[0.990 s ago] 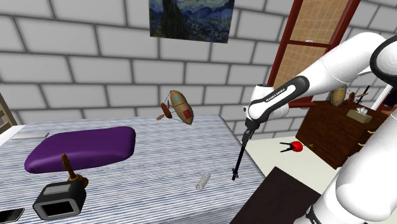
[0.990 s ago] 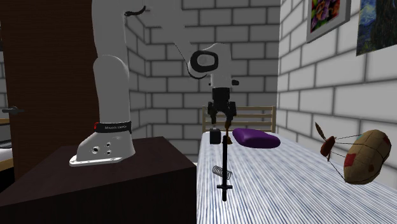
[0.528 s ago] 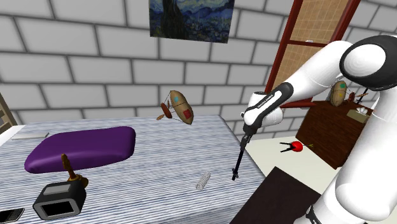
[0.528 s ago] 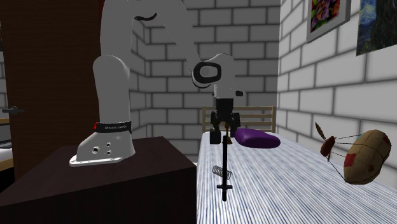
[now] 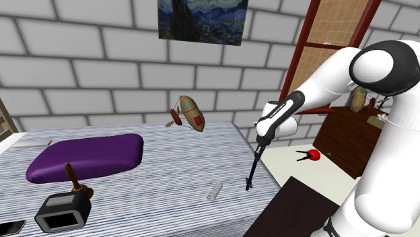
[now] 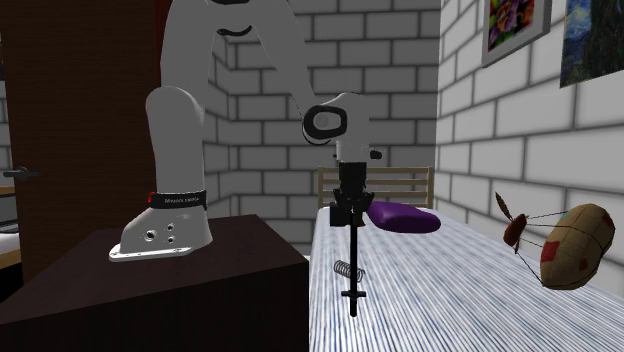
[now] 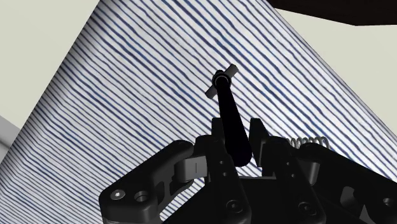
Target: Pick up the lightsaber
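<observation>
The lightsaber (image 5: 252,171) is a thin black rod with a small crossbar near its lower end. It stands nearly upright on the striped bed surface (image 5: 168,168), close to the edge by the stand. My gripper (image 5: 260,148) is at the rod's top end, shut on it. From the second exterior view, the gripper (image 6: 351,217) clasps the top of the lightsaber (image 6: 352,272), whose tip rests on the surface. In the wrist view, the two fingers (image 7: 218,132) press on either side of the lightsaber (image 7: 229,118), which runs from the gripper (image 7: 236,139) down to the striped surface.
A purple cushion (image 5: 87,156) lies toward the shoulder view's left. A small metal spring (image 5: 215,190) lies near the lightsaber's foot. A brown ball-like object (image 5: 190,113) hangs above the bed. A black box (image 5: 62,213) and a brown tool (image 5: 73,179) lie nearest the camera, and the dark stand (image 5: 283,209) borders the bed.
The arm has come down over the lightsaber's top, and the fingers, open before, have shut on it. The lightsaber stands where it was.
</observation>
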Controlling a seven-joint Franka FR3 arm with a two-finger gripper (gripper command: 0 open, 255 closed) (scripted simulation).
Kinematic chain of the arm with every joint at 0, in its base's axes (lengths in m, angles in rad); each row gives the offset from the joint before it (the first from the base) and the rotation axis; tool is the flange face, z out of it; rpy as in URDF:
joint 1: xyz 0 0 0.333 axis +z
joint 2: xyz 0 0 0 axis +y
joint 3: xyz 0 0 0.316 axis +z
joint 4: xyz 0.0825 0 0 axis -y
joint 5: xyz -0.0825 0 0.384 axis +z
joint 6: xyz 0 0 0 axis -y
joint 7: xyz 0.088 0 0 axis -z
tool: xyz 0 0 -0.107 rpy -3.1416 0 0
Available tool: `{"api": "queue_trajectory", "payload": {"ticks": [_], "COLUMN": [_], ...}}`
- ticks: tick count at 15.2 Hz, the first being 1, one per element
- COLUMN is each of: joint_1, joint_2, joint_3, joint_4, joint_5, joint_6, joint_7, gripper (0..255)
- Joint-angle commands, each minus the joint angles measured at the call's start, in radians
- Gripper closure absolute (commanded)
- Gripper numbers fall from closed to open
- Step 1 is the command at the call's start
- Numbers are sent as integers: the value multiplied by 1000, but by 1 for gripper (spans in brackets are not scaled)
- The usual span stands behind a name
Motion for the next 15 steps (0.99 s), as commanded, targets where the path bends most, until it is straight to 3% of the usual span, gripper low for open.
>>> {"api": "queue_trajectory", "payload": {"ticks": [1, 6, 15], "joint_1": [0, 0, 10], "joint_2": [1, 0, -131], "joint_3": [0, 0, -22], "joint_4": [-1, 1, 4], "joint_5": [0, 0, -76], "joint_6": [1, -2, -131], "joint_7": [0, 0, 53], "gripper": [255, 255, 255]}}
